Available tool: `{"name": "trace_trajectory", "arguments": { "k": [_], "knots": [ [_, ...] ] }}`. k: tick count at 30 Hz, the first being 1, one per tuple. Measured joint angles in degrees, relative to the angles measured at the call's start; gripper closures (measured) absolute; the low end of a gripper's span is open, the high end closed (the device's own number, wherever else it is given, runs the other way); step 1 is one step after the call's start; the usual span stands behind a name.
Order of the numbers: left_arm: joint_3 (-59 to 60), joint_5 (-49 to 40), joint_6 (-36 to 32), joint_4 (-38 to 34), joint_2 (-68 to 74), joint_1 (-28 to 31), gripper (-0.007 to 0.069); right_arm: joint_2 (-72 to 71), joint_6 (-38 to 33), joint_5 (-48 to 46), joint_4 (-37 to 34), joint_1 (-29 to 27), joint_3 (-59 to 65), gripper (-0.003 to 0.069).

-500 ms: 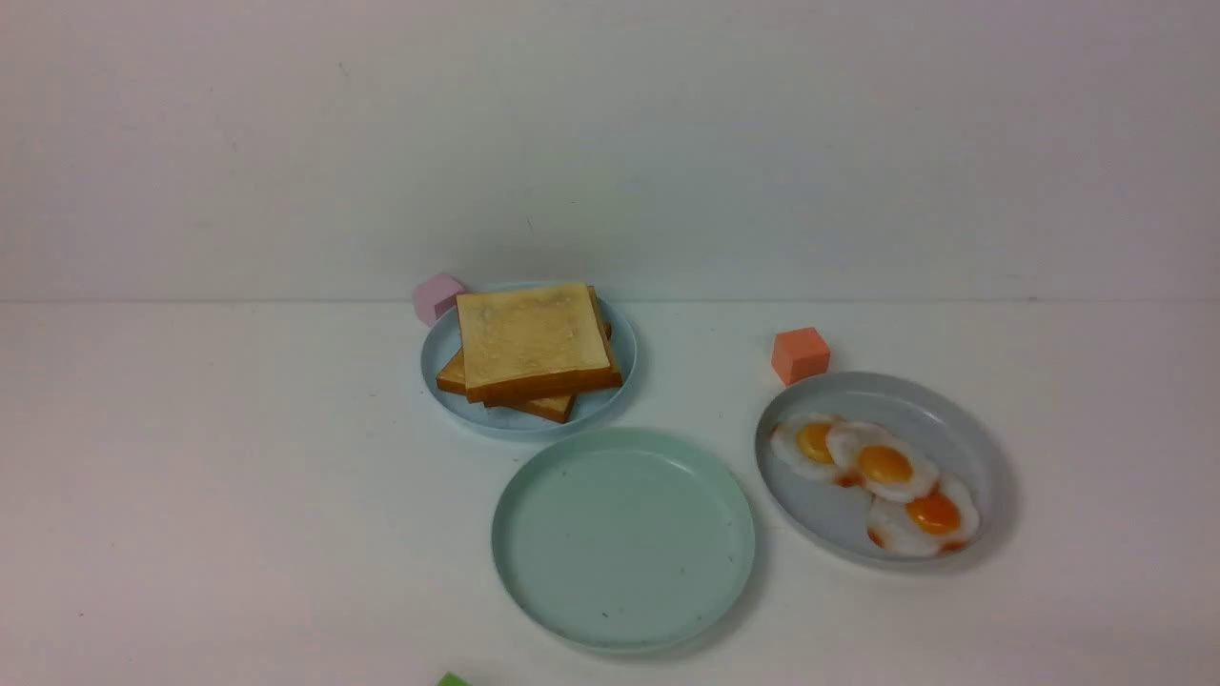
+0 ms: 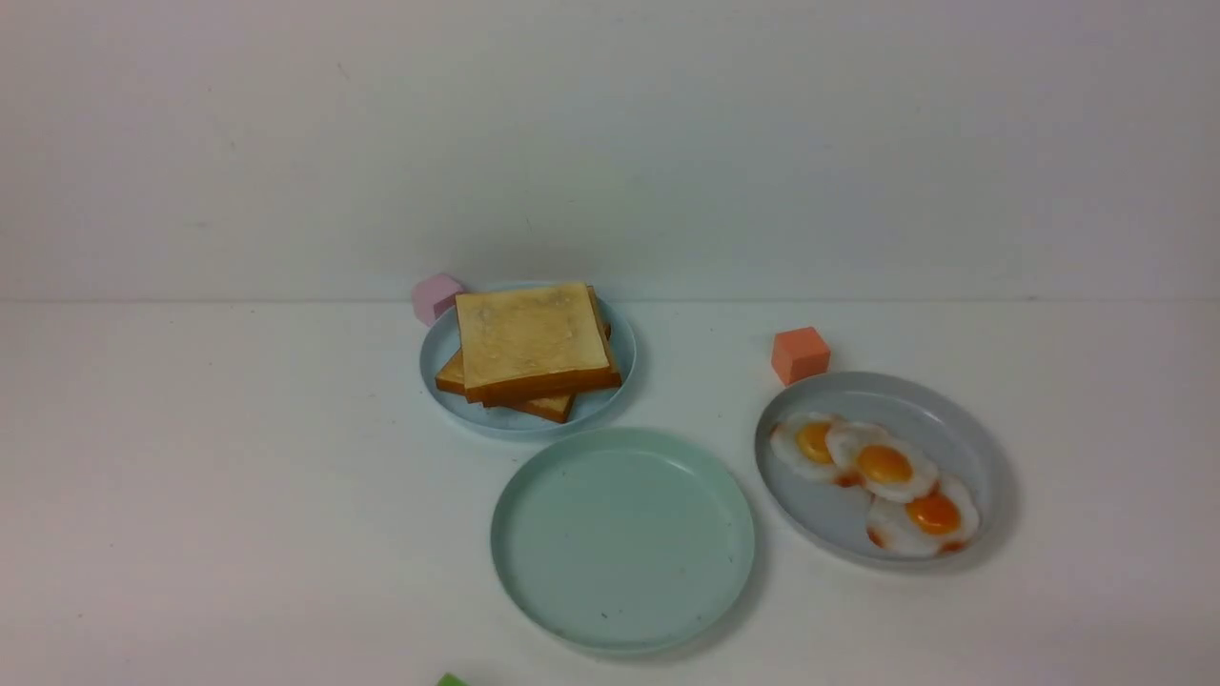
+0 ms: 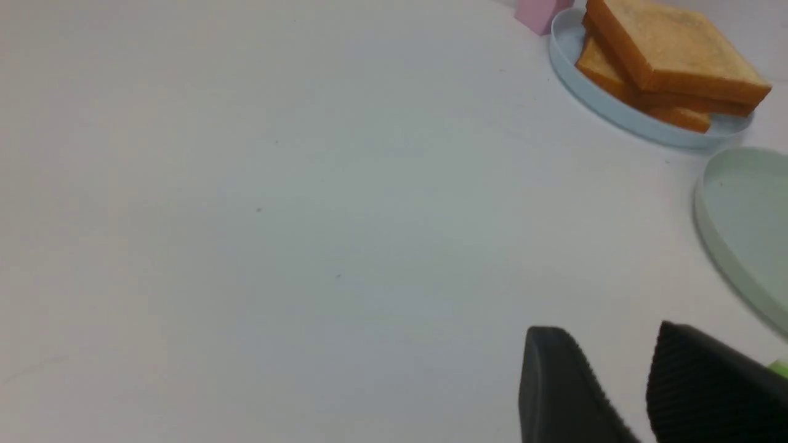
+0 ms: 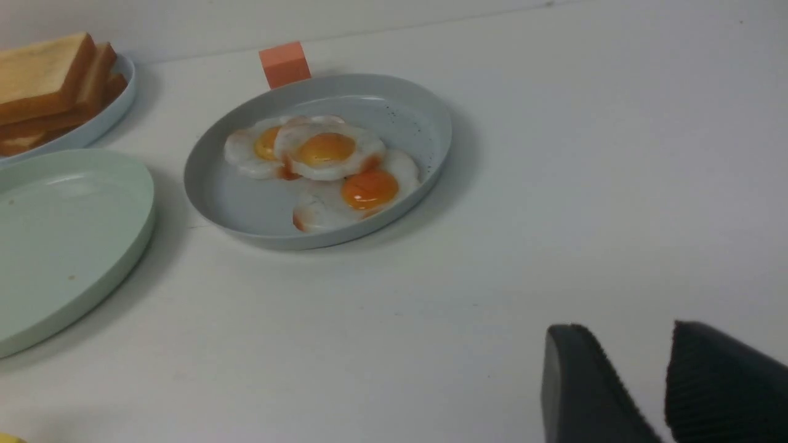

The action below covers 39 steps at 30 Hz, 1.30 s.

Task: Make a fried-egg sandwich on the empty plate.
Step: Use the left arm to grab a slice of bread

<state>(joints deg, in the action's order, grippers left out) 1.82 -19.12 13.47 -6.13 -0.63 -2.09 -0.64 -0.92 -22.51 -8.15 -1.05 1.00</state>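
The empty mint-green plate (image 2: 624, 538) lies in the near middle of the table; it also shows in the left wrist view (image 3: 748, 227) and the right wrist view (image 4: 61, 240). Three toast slices (image 2: 530, 343) are stacked on a light-blue plate (image 2: 434, 357) behind it. Three fried eggs (image 2: 882, 464) overlap on a grey plate (image 2: 915, 395) to the right. Neither gripper shows in the front view. My left gripper (image 3: 606, 335) hovers over bare table left of the plates, its jaws a little apart and empty. My right gripper (image 4: 625, 332) hovers right of the grey plate (image 4: 425, 111), its jaws a little apart and empty.
A pink cube (image 2: 436, 295) sits behind the light-blue plate. An orange cube (image 2: 800, 354) sits behind the grey plate. A small green thing (image 2: 452, 679) peeks in at the front edge. A white wall stands behind the table.
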Motion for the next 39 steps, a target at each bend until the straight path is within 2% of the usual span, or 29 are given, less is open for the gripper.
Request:
{"name": "trace_trajectory", "arguments": {
  "k": [2, 7, 10, 12, 16, 20, 22, 24, 25, 26, 27, 28, 30, 33, 35, 37, 38, 39],
  "knots": [
    [0.0, 7.5, 4.7, -6.5, 0.0, 0.0, 0.0387, 0.0, 0.0, 0.0, 0.0, 0.0, 0.0, 0.0418],
    [0.0, 19.7, 11.5, -18.9, 0.0, 0.0, 0.0387, 0.0, 0.0, 0.0, -0.1, 0.0, 0.0, 0.0418],
    [-0.1, 23.1, 12.8, -24.2, 0.0, 0.0, 0.0394, 0.0, 0.0, 0.0, -0.1, 0.0, 0.0, 0.0418],
    [-1.7, 20.9, 12.8, -24.9, 0.0, -0.3, 0.0414, 0.0, 0.0, 0.0, 0.0, 0.0, 0.0, 0.0418],
    [-10.8, 10.2, 8.5, -22.2, 3.2, -2.8, 0.0482, 0.0, 0.0, 0.0, 0.0, 0.0, 0.0, 0.0418],
    [-22.8, -4.6, -0.3, -19.3, 14.4, -6.8, 0.0533, 0.0, 0.0, 0.6, 0.1, 0.0, 0.0, 0.0418],
    [-29.8, -16.4, -5.7, -18.1, 22.4, -9.3, 0.0547, 0.0, 0.4, 1.6, -0.3, 0.0, 0.2, 0.0418],
    [-36.0, -25.5, -10.3, -17.3, 30.3, -11.0, 0.0552, 0.0, 2.1, 3.1, -3.5, 0.0, 0.4, 0.0418],
    [-36.6, -26.3, -10.7, -17.1, 31.1, -11.3, 0.0553, 0.0, 2.6, 3.5, -4.6, 0.0, 0.5, 0.0418],
    [-40.9, -31.8, -13.5, -16.6, 37.3, -12.3, 0.0554, 0.0, 5.2, 5.3, -9.9, 0.0, 0.5, 0.0418],
    [-40.9, -32.1, -13.5, -16.5, 37.3, -12.3, 0.0554, 0.0, 5.5, 5.6, -10.6, 0.0, 0.5, 0.0418],
    [-43.9, -33.6, -15.0, -16.4, 42.0, -12.8, 0.0554, 0.0, 8.0, 8.0, -16.5, 0.0, 0.5, 0.0418],
    [-47.0, -33.7, -16.6, -16.7, 47.3, -12.8, 0.0554, 0.0, 10.1, 10.5, -23.4, 0.0, 0.5, 0.0418],
    [-50.2, -32.6, -21.1, -17.7, 53.6, -12.8, 0.0554, 0.0, 10.4, 11.0, -28.4, 0.0, 0.1, 0.0418],
    [-51.8, -32.4, -23.0, -18.3, 56.4, -12.8, 0.0554, 0.0, 9.9, 8.9, -29.1, 0.2, -1.1, 0.0418],
    [-56.2, -32.4, -27.2, -20.8, 63.6, -12.8, 0.0573, 2.1, 5.0, -3.3, -28.6, 1.6, -10.3, 0.0418],
    [-56.6, -32.4, -27.5, -20.8, 64.1, -12.8, 0.0575, 2.5, 5.0, -3.3, -28.5, 1.7, -10.3, 0.0419],
    [-58.7, -32.6, -29.8, -21.5, 67.3, -12.8, 0.0602, 5.2, 2.0, -10.7, -27.4, 2.3, -16.6, 0.0428]
  ]
}}
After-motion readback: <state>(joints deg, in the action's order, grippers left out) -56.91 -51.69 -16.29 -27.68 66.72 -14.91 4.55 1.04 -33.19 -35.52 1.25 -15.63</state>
